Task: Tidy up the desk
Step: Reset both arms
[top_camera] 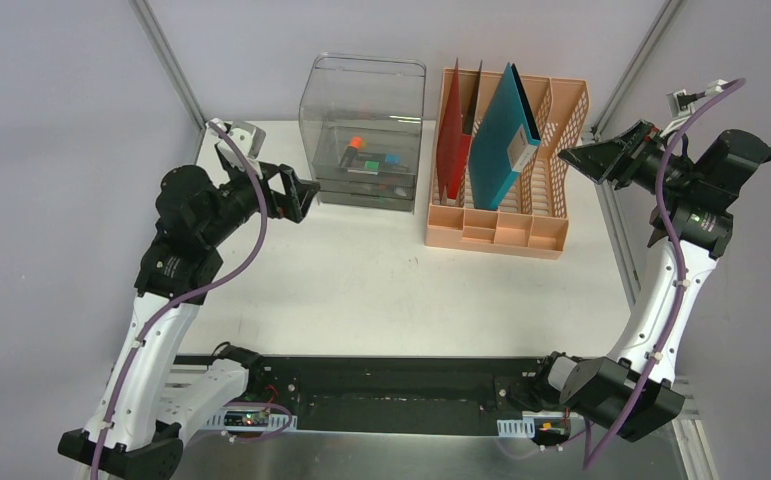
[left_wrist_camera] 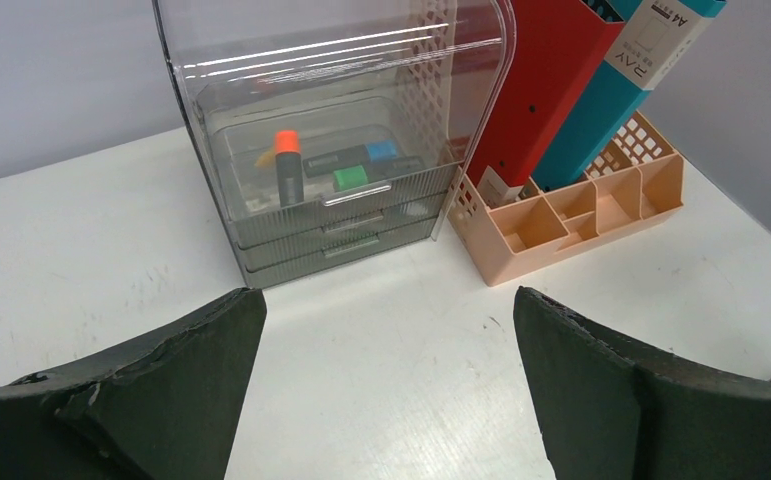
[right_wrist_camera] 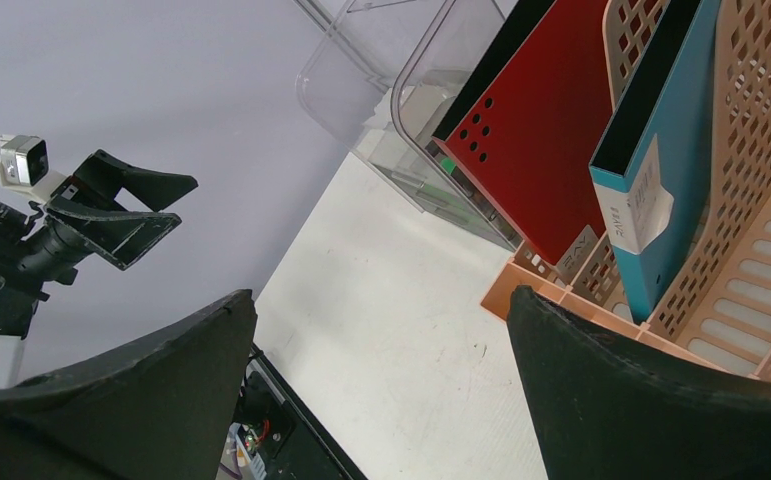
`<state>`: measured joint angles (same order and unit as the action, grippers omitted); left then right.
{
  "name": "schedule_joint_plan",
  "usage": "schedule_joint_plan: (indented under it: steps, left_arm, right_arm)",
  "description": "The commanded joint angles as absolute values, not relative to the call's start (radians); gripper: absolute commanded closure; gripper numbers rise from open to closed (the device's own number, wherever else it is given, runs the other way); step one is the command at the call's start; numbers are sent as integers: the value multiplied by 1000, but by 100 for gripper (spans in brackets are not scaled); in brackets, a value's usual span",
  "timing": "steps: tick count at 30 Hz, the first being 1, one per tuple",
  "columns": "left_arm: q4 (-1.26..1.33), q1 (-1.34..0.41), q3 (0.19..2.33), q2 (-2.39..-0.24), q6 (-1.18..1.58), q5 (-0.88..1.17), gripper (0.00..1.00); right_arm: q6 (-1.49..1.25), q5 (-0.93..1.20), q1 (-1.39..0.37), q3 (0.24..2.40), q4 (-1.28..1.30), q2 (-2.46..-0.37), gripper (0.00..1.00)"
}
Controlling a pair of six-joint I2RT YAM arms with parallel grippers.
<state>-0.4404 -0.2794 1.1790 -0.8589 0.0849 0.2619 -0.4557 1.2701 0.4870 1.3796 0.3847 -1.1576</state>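
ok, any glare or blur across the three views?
Top external: evenly lit, sharp. Left wrist: streaky glare across the clear drawer box top, mild sheen on the desk. Right wrist: tilted frame, red folder crisp, right gripper's fingers dark, little detail.

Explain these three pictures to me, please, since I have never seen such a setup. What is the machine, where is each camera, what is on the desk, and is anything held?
These are two robot arms bolted at the near edge of a white desk. The wide picture looks down from above and behind them. The other two come from a camera on each wrist, so the dark shapes at the bottom are that arm's own fingers. At the back of the desk stands a clear drawer box with markers in its top drawer. Beside it is a peach file rack holding a red folder and a teal folder. The left gripper and right gripper are both open and hold nothing.
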Motion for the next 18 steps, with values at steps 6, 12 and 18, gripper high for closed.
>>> schedule_joint_plan:
  steps: [6,12,18]
  left_arm:
    - [-380,-270,1161,-822,63,251,1]
    - [-379,-269,1158,-818,61,250,1]
    - [-378,-268,1157,-818,59,252,1]
  right_arm:
    - [-474,1292,499,1390,333,-1135,0]
    - [-474,1294,500,1387,333,-1129,0]
    - [-472,1293,500,1384,333,-1126,0]
